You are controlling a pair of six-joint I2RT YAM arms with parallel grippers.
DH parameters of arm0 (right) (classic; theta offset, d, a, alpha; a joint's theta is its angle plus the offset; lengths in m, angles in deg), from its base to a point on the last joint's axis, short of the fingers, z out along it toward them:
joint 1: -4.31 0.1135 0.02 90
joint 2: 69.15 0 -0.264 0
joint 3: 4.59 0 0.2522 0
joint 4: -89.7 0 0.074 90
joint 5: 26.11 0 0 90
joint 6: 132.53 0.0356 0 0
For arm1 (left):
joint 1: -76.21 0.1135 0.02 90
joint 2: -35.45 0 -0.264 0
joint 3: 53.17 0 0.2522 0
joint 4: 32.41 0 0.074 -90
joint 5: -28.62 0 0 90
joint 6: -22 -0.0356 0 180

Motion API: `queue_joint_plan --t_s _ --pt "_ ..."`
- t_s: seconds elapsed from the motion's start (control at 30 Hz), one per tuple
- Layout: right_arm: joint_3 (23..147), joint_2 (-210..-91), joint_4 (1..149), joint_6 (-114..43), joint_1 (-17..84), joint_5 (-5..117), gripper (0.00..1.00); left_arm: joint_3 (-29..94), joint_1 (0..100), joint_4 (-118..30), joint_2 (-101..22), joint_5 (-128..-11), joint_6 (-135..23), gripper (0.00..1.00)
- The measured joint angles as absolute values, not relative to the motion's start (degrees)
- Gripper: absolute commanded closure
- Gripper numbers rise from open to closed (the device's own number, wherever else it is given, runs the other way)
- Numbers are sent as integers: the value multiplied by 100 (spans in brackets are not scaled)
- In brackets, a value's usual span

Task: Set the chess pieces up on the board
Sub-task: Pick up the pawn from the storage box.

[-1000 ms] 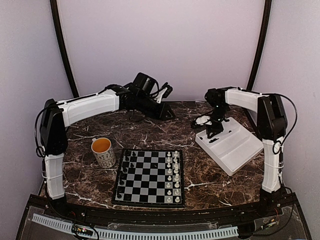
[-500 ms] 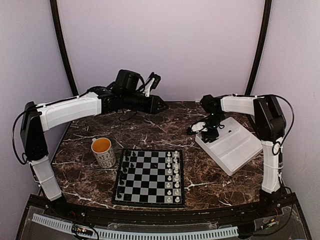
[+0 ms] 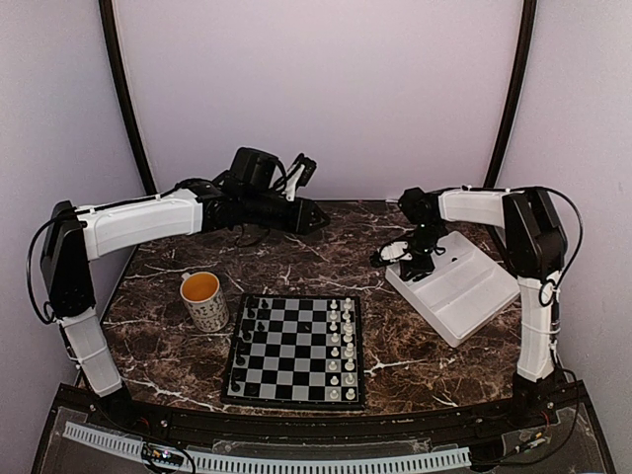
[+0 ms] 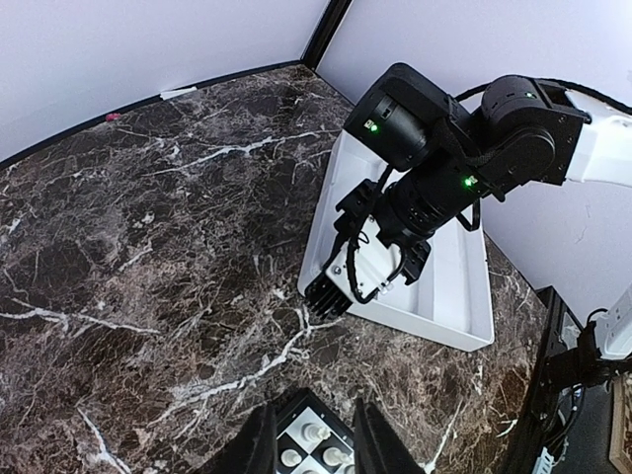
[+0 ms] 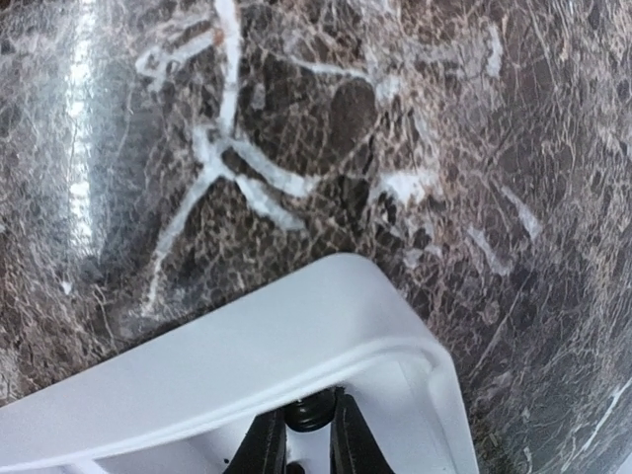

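Observation:
The board [image 3: 296,370] lies at the near middle of the table. Black chess pieces [image 3: 251,326] stand along its left side, white ones [image 3: 342,346] along its right. My right gripper [image 3: 410,267] reaches into the near-left corner of the white tray [image 3: 464,291]. In the right wrist view its jaws [image 5: 307,444] are shut on a small black chess piece [image 5: 312,409] just inside the tray's rim [image 5: 247,375]. My left gripper [image 3: 321,215] hangs high over the back of the table. It is open and holds nothing [image 4: 316,449]; the board's corner [image 4: 301,400] shows far below.
A patterned mug [image 3: 204,299] with an orange inside stands just left of the board. The tray [image 4: 454,296] sits at the right, tilted toward the back right corner. Dark marble tabletop, walls close behind and to both sides.
The left arm has swung up and back, its gripper now higher over the table's rear. The right gripper shifted to the tray's corner and closed on a black piece.

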State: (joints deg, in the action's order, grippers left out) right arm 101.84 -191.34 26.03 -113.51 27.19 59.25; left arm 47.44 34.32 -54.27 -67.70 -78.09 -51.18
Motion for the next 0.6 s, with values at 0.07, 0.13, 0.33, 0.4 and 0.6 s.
queue_joint_plan --t_s 0.07,0.13,0.33,0.4,0.6 --pt "10184 -19121 2566 -11318 2623 5885 87 4744 3430 -5383 -6770 -7809 -5105 71" --pt "10129 -19062 2531 -11270 2476 5864 87 4744 3430 -5333 -6770 -7811 -5101 71" --pt "9926 -18544 2356 -10927 2011 5593 87 4744 3415 -5147 -6770 -7876 -5077 70" --pt "9939 -18351 2321 -10747 1921 5387 87 4746 3389 -5053 -6785 -7924 -5068 70" --pt "10212 -17986 2288 -9902 1890 4299 86 4884 3216 -4655 -7089 -8187 -4909 69"
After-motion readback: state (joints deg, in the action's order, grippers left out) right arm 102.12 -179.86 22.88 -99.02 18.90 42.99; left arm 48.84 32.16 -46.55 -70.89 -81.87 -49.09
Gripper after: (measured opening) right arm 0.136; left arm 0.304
